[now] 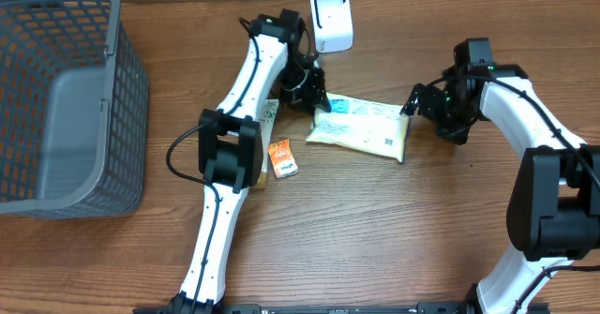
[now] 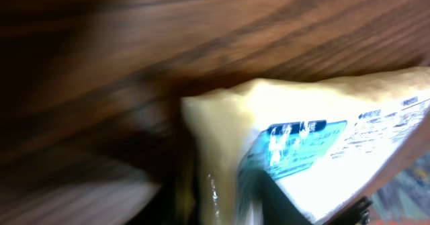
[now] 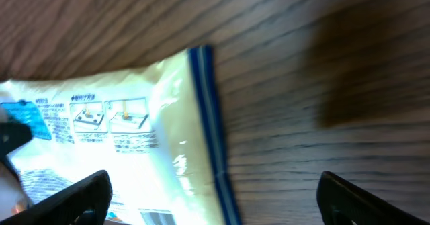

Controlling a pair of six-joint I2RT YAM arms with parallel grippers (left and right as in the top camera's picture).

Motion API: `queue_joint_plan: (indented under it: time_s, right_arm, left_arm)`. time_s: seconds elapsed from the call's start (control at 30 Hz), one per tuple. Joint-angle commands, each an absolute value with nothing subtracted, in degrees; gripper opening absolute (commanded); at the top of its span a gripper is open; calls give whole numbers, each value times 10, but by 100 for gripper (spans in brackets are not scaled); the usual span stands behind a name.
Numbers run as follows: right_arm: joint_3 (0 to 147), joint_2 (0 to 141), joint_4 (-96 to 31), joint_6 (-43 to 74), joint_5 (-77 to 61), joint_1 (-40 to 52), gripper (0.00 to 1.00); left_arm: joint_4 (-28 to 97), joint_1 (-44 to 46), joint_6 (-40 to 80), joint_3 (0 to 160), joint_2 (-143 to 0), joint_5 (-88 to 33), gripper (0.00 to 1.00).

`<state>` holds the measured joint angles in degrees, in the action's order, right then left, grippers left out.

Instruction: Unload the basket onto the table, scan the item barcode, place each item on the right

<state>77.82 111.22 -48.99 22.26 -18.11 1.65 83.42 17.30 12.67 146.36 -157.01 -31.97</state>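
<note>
While the left pincer point(image 1: 312, 97) sits at the left corner of the packet point(image 1: 361, 127), too blurred to tell whether it grips, the right pincer point(image 3: 213, 201) stands wide astride the right end. Long axis left to right, the packet lies on the bench point(image 1: 394, 239); the scanner point(image 1: 331, 19) stands just beyond, nearer the left arm.

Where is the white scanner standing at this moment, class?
In the overhead view, the scanner stands at the far middle of the table, just beyond the left end of the pale packet.
</note>
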Motion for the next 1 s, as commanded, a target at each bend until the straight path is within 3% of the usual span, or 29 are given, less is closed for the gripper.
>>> queue_joint_plan:
  time_s: [0.0,0.13,0.23,0.6,0.8,0.97]
  right_arm:
    - [750,1114,-454,229,-255,21,88]
    - [721,1114,-413,257,-262,33,75]
    - [712,1114,-402,257,-260,45,72]
    - [712,1114,-390,271,-263,55,66]
    - [712,1114,-393,272,-256,63,71]
    - [714,1113,-413,269,-256,45,71]
  left_arm:
    - [834,185,118,1463,-1590,-324,4]
    - [850,174,124,1465,-1583,-324,4]
    - [859,156,150,1472,-1568,-324,4]
    - [868,114,135,1491,-1434,-329,4]
    - [872,122,135,1491,-1362,-328,4]
    - [901,122,139,1491,-1327,-252,4]
